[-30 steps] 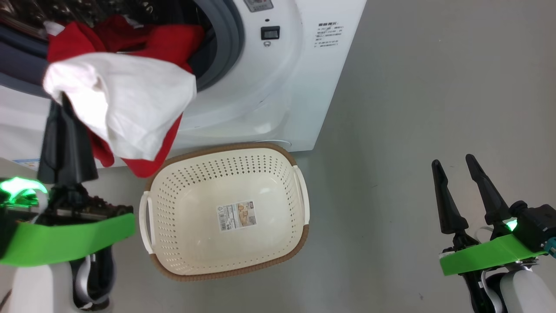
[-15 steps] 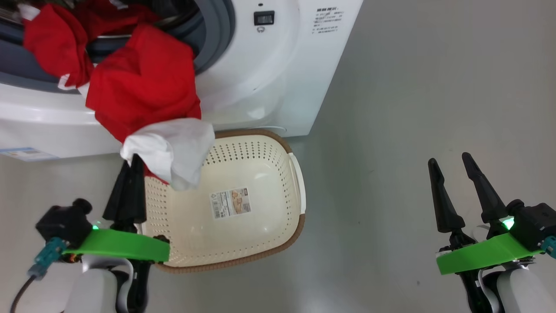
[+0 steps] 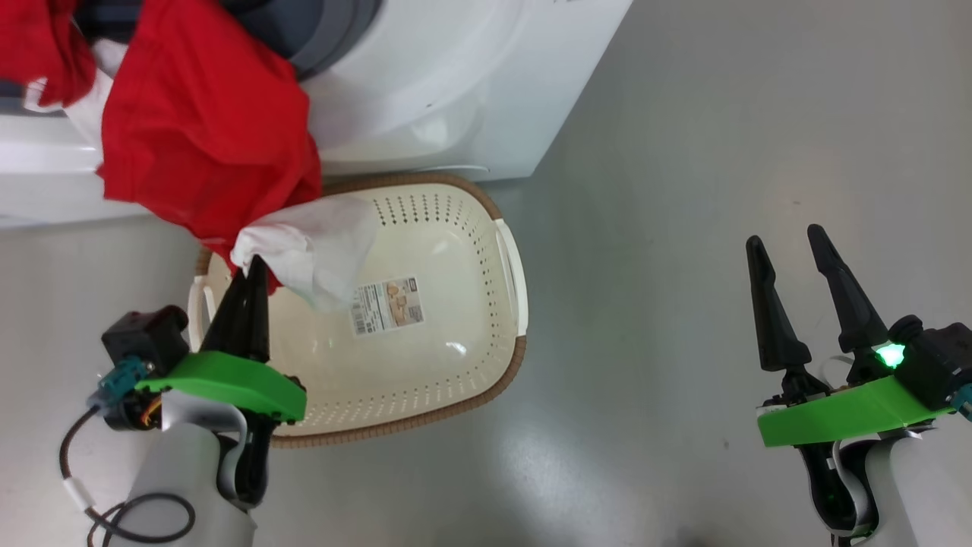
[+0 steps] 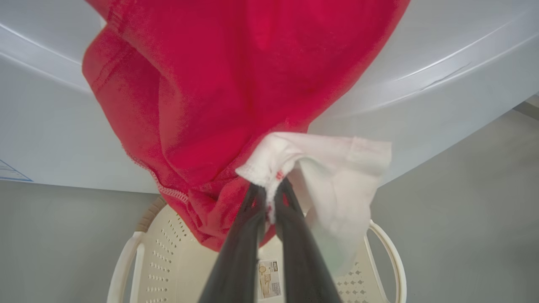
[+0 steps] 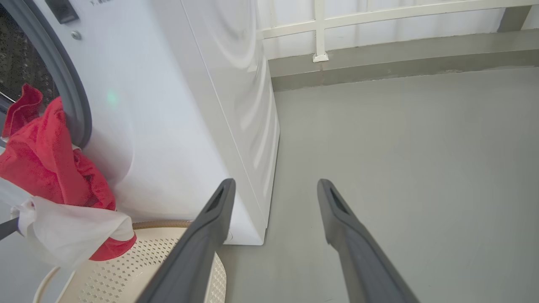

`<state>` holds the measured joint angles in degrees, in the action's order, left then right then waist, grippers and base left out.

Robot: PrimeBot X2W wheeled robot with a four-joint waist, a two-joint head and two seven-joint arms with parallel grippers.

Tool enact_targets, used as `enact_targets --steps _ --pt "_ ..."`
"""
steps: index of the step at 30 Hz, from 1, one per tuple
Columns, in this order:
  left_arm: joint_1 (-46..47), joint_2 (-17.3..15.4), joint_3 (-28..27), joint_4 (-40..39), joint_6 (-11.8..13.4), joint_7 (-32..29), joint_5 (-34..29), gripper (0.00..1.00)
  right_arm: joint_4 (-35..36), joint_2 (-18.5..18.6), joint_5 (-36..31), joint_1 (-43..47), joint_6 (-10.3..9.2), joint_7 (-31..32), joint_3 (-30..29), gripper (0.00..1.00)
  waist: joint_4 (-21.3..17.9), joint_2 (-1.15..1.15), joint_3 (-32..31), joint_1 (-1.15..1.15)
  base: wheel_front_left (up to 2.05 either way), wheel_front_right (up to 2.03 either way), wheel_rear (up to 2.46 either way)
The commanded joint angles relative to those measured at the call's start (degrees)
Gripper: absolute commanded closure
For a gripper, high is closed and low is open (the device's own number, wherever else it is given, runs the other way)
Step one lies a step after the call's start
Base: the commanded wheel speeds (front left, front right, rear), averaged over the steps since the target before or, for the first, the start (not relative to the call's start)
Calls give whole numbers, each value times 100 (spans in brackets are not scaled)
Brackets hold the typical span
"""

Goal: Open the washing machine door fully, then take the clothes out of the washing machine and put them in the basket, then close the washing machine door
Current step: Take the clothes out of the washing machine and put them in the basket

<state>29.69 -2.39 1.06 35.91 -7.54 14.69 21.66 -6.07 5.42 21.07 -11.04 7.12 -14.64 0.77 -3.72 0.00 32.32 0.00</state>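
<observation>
Left gripper (image 3: 254, 264) had its fingers (image 4: 246, 235) clamped on the white bit of the red clothes (image 3: 197, 129), which hung from the washing machine (image 3: 440, 91)'s mouth over the basket (image 3: 456, 228) parked right below, so a release should drop them in. Right gripper (image 3: 784, 238) idled well aside, fingers apart

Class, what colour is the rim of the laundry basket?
Brown, woven-looking rim around the cream basket; shows best in the head view.

Basket (image 3: 456, 365) label (image 3: 387, 305): txt too small to read. Clothes (image 3: 205, 129) hide basket's far-left rim, top cut off.
</observation>
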Motion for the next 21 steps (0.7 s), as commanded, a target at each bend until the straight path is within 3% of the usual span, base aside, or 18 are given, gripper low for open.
enact_targets --steps 1,21 --pt "107 -95 -124 78 6 30 -61 100 152 29 -52 -46 36 -36 139 0 -53 0 248 0 0 0 0" --pt "958 -217 323 1447 6 30 65 100 220 -46 -81 -379 36 -36 215 0 -178 0 906 0 0 0 0"
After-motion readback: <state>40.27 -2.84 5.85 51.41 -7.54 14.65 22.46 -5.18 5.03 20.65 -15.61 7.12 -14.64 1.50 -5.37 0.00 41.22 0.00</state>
